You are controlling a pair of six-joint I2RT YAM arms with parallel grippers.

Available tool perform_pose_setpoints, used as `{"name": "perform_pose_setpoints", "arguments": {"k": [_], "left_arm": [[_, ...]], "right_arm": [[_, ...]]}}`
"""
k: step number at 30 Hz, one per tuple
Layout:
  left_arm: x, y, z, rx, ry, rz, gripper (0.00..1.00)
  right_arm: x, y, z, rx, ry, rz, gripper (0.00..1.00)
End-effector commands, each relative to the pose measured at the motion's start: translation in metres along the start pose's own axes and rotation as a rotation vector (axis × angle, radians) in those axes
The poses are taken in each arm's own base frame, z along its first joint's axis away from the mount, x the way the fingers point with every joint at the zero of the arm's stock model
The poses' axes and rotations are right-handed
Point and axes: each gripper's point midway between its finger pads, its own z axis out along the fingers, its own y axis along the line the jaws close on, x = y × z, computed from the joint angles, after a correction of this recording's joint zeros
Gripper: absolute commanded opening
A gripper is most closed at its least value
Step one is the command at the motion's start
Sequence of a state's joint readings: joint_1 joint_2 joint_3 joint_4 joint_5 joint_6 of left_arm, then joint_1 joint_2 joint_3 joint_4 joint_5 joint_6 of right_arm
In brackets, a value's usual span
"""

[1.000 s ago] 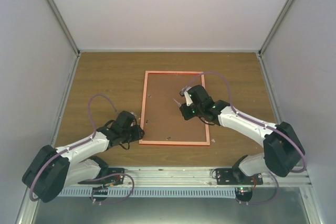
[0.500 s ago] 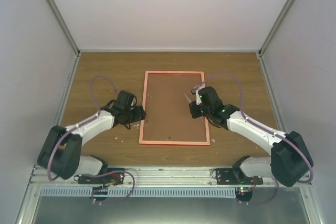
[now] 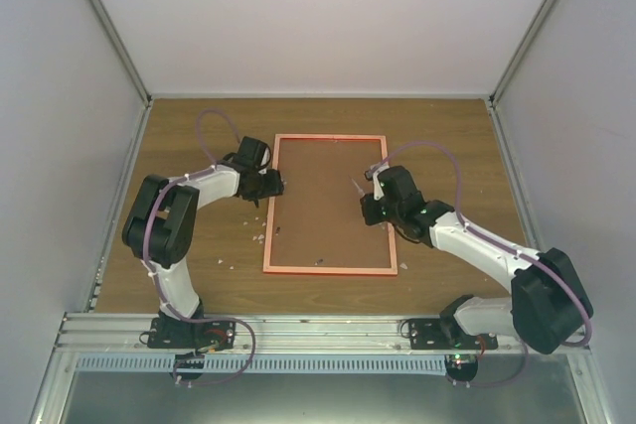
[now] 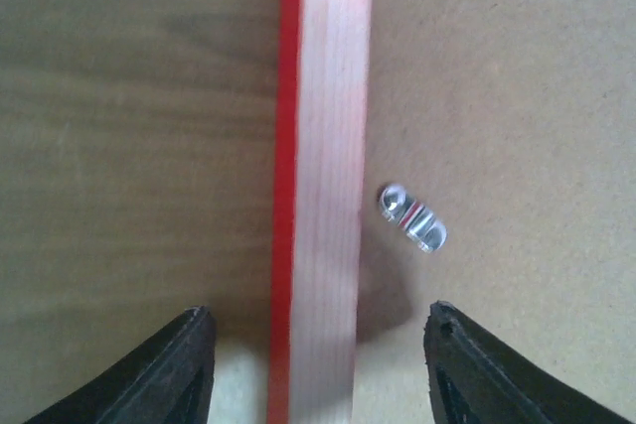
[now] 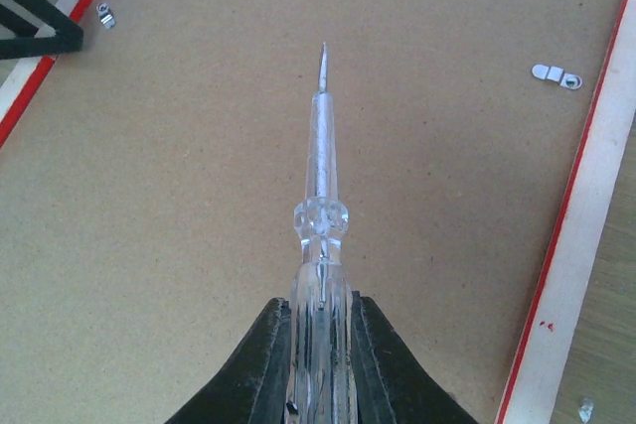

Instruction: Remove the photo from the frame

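The frame [image 3: 270,230] lies face down on the wooden table, its pale orange back up, with the brown backing board [image 3: 323,211] in it. The photo is hidden under the board. My left gripper [image 3: 277,186] is open and straddles the frame's left rail [image 4: 323,146], one finger on each side, touching nothing. My right gripper [image 3: 369,204] is shut on a clear-handled screwdriver [image 5: 321,176] and holds it low over the board [image 5: 199,196], tip pointing towards the frame's left side. The tip's contact with the board cannot be told.
Small metal clips sit on the board by the rails [image 4: 412,217] [image 5: 556,74] [image 5: 104,15]. Small pale bits [image 3: 256,237] lie on the table left of the frame. White walls stand on three sides.
My left arm has swung from the near left up to the frame's left rail, now straddling it. My right gripper has shifted slightly right with the screwdriver.
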State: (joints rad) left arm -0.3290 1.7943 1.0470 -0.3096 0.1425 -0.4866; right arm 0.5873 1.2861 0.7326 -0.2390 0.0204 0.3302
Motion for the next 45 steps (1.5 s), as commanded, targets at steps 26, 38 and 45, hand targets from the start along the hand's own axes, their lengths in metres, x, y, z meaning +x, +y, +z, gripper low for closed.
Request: {"name": "perform_pose_setpoints", "arguments": {"k": [26,38,45], "left_arm": [[0.053,0.033,-0.037,0.004,-0.067,-0.343,0.0],[0.094,0.054,-0.071,0.047,-0.13,-0.73,0.0],[0.12,0.037,-0.071,0.119,-0.099,-0.82,0.02]], "right_arm": [[-0.012,0.0,-0.007,-0.052,-0.051,0.022,0.01],[-0.009,0.003,-0.01,-0.074,-0.055,0.022,0.01],[-0.009,0.004,-0.01,-0.079,-0.06,0.024,0.01]]}}
